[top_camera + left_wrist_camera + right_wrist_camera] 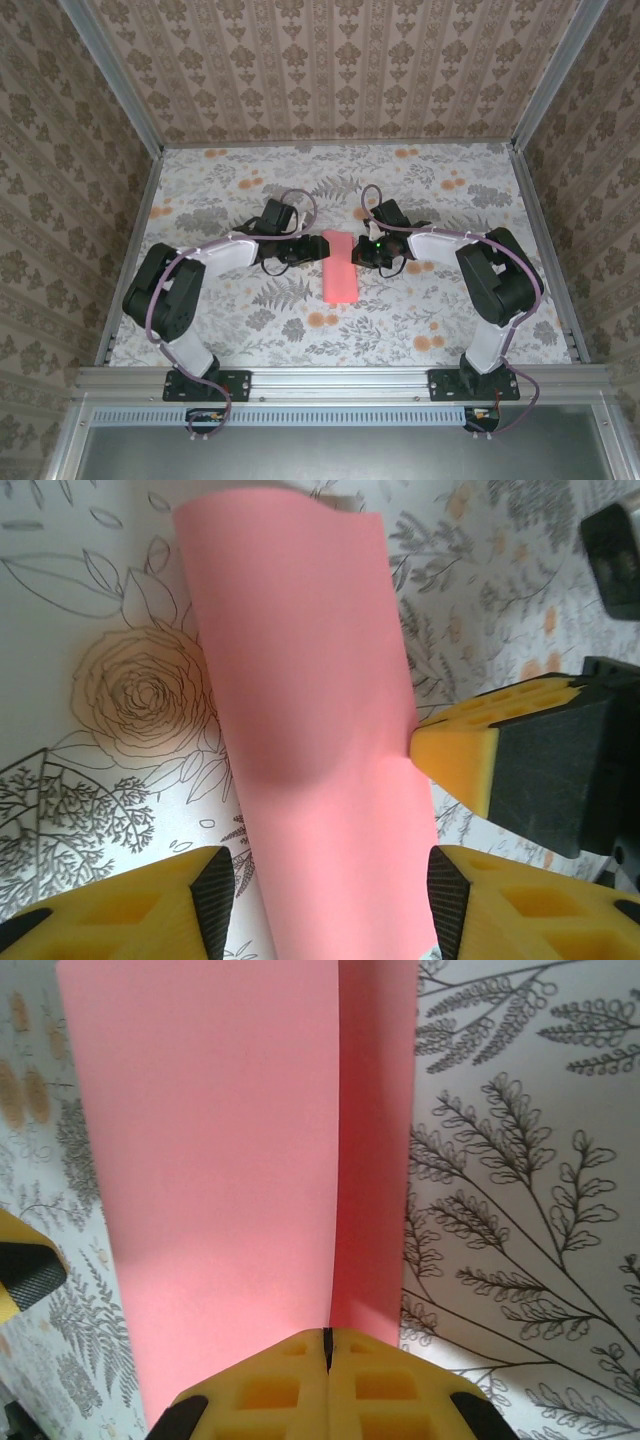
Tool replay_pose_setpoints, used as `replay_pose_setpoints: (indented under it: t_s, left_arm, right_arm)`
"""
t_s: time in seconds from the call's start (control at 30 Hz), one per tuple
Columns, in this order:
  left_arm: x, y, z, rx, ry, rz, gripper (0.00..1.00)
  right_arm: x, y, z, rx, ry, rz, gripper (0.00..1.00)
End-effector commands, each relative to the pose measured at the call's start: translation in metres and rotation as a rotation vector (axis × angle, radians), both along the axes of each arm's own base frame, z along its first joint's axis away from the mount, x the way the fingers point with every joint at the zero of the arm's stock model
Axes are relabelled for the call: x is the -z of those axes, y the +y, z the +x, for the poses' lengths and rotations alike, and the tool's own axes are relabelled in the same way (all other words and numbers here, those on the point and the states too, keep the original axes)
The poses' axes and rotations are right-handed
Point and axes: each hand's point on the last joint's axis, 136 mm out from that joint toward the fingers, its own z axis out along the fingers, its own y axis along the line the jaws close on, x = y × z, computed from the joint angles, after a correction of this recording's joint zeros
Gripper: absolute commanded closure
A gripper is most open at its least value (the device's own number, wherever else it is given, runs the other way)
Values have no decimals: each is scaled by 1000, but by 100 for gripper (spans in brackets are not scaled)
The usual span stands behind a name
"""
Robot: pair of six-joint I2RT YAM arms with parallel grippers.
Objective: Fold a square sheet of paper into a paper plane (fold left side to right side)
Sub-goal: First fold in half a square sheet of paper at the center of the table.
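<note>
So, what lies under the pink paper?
The flowered tablecloth. The square sheet of paper is folded, so a lower layer peeks out; the cloth beneath is hidden.

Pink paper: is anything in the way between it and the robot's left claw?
No, nothing visible is. The left gripper has its open fingers on either side of the square sheet of paper, which lies folded over. The shut right gripper meets the paper's far edge, not in between.

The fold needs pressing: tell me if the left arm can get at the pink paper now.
Probably yes: the left claw stands open astride the paper, nothing between; the shut right claw sits at its opposite edge.
</note>
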Motion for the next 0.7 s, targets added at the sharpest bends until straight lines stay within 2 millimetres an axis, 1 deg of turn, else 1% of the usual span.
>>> replay_pose_setpoints:
  t_s: [0.0,0.2,0.4,0.47,0.57,0.67]
  left_arm:
    - [11,-7,0,26,13,45,43]
    - [27,-14,-2,39,44,96,44]
    - [40,-11,-5,39,58,163,55]
    - [45,-9,-6,43,64,185,57]
    - [50,-9,-8,54,69,213,58]
    - [55,-9,-11,65,73,239,58]
  right_arm:
    - [6,-3,-1,-8,15,-54,100]
    - [9,-3,-3,-18,21,-75,100]
    - [10,-5,-4,-21,19,-89,98]
    - [9,-5,-4,-21,16,-92,97]
    - [6,-7,-4,-20,2,-99,92]
    - [-2,-16,-2,2,-35,-127,81]
